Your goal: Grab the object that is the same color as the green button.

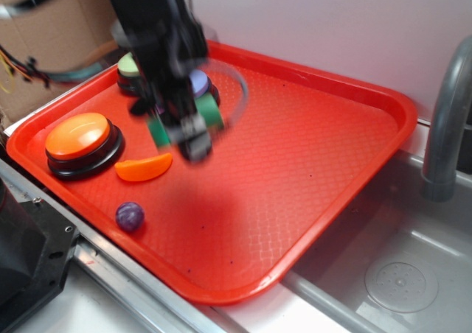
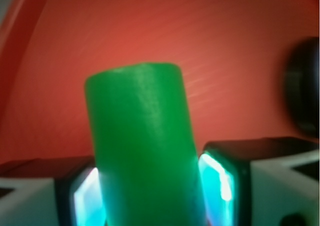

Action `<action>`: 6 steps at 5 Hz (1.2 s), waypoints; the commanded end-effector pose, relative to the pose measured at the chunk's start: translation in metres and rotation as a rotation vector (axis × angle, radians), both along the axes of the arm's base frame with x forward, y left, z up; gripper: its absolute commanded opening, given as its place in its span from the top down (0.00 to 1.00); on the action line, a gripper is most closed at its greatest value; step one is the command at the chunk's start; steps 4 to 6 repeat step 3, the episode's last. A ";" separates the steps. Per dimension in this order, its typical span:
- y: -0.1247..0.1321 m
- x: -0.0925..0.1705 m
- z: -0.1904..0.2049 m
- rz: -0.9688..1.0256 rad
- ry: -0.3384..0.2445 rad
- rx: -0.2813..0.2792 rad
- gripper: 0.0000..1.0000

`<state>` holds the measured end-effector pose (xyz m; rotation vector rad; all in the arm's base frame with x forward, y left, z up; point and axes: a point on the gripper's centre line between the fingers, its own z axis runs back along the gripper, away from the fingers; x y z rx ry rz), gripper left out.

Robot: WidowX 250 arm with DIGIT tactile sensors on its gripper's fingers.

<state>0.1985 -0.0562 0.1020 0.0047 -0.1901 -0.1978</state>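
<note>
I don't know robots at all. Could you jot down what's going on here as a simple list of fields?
surface: red tray beside a metal sink
tool: tool shut on the green cylinder, one pad on each side
cylinder in side view: blurred green block held under the dark arm, above the tray
buttons: green button at the back, partly hidden; lavender-blue button behind the arm; orange button at the left
loose items: orange slice; purple ball
</note>
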 end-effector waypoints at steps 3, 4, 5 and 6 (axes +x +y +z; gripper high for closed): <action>0.072 0.030 0.075 0.258 -0.106 -0.085 1.00; 0.072 0.030 0.075 0.258 -0.106 -0.085 1.00; 0.072 0.030 0.075 0.258 -0.106 -0.085 1.00; 0.072 0.030 0.075 0.258 -0.106 -0.085 1.00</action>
